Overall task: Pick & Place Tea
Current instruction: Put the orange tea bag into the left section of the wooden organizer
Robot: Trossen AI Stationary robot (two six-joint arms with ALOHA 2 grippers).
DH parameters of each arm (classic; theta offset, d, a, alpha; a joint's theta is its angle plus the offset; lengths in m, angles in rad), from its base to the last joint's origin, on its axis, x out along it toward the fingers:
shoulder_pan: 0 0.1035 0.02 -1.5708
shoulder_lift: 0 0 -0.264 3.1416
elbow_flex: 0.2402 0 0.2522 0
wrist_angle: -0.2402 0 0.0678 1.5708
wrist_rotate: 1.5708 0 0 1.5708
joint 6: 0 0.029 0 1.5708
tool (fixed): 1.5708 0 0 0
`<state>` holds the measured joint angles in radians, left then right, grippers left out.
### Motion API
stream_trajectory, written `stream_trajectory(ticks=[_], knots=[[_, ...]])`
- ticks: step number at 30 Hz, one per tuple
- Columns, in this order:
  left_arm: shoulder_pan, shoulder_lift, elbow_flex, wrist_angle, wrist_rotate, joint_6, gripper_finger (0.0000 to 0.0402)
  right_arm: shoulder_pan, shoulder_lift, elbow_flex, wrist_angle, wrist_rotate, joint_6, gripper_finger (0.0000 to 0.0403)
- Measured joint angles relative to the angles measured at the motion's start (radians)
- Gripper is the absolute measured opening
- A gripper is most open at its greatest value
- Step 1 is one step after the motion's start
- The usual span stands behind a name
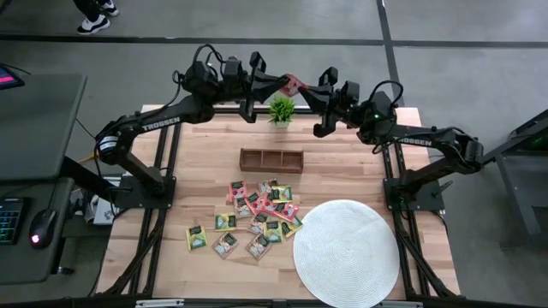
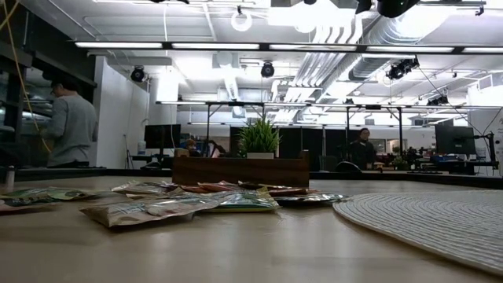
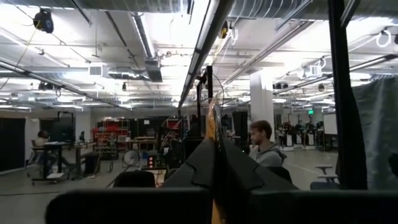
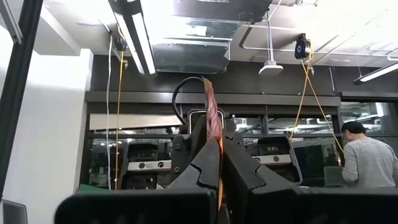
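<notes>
A pink-red tea packet (image 1: 294,83) is held in the air over the table's far edge, just above the small green potted plant (image 1: 281,109). My left gripper (image 1: 283,83) comes at it from the left and my right gripper (image 1: 306,88) from the right. Both are shut on it. Each wrist view shows the packet edge-on between that arm's own fingers. Several more pink, yellow and green tea packets (image 1: 253,221) lie flat in a loose pile on the middle of the table. A wooden compartment box (image 1: 271,160) stands beyond them. My left gripper pinches the packet between its two fingers; the packet shows as a thin edge (image 3: 214,130) rising past the fingertips. The fingers slant upward from the table's left. The packet is lifted clear of the table. My right gripper pinches the same packet between its two fingers; its pink edge (image 4: 213,121) stands up beyond the fingertips. The fingers slant upward from the table's right, opposite the left gripper. The packet stands on edge, clear of everything below.
A round white woven mat (image 1: 347,252) lies at the table's near right. The potted plant (image 2: 259,137) stands behind the wooden box (image 2: 240,170). Bare wood shows at the near left. People are in the room beyond the table.
</notes>
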<state>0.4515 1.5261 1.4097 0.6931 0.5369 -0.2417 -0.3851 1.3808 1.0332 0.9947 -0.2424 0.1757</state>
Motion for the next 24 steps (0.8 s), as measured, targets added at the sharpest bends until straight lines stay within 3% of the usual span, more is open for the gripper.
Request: stream_trajectory(ticks=[8, 15, 20, 24], knots=[[0.001, 0.000, 0.000, -0.009, -0.001, 0.008, 0.0001, 0.000, 0.000, 0.000, -0.002, 0.025, 0.008, 0.0014], [0.000, 0.000, 0.000, -0.039, 0.011, 0.019, 0.0001, 0.000, -0.001, 0.000, 0.009, 0.026, 0.049, 0.0094], [0.015, -0.002, 0.000, -0.187, 0.035, 0.097, 0.0000, -0.001, -0.033, 0.000, -0.004, -0.009, 0.071, 0.0154], [0.050, -0.023, 0.002, -0.403, 0.092, 0.187, 0.0000, 0.000, -0.103, 0.000, -0.130, -0.019, 0.049, 0.0187]])
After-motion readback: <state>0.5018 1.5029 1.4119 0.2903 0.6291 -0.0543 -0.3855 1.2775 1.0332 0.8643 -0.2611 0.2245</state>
